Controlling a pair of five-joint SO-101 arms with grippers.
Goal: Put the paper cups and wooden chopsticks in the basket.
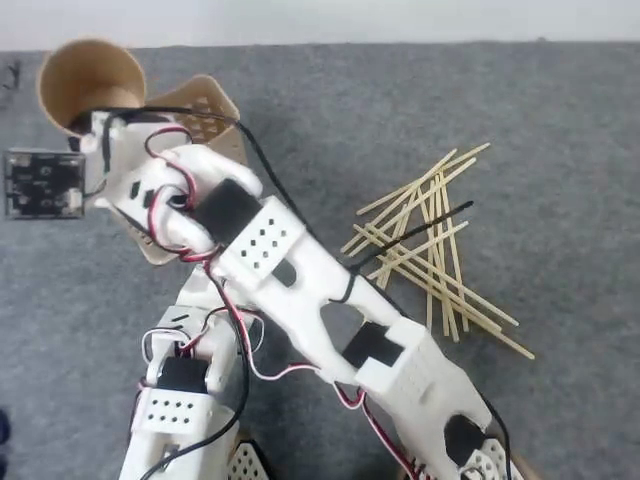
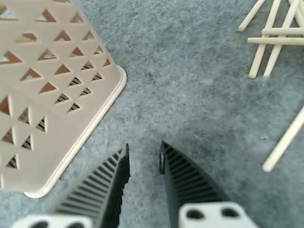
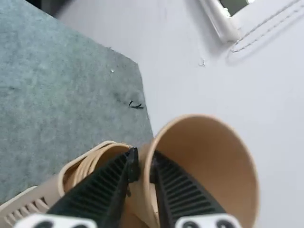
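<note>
**While your right hand grips a paper cup, the wooden chopsticks lie on the tabletop**

Your right hand is pinched tight on the rim of the paper cup, one finger inside and one outside. The cup's mouth faces up, just beside the rim of the basket. Your left hand is open only a little and holds nothing. It sits low over the grey tabletop, near a corner of the basket. The wooden chopsticks lie in a loose pile.

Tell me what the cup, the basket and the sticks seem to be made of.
Cup: brown paper, matte, thin wall. Basket: beige moulded plastic, likely, smooth with triangular cut-outs. Chopsticks: pale bare wood, thin and straight, probably unfinished.
</note>
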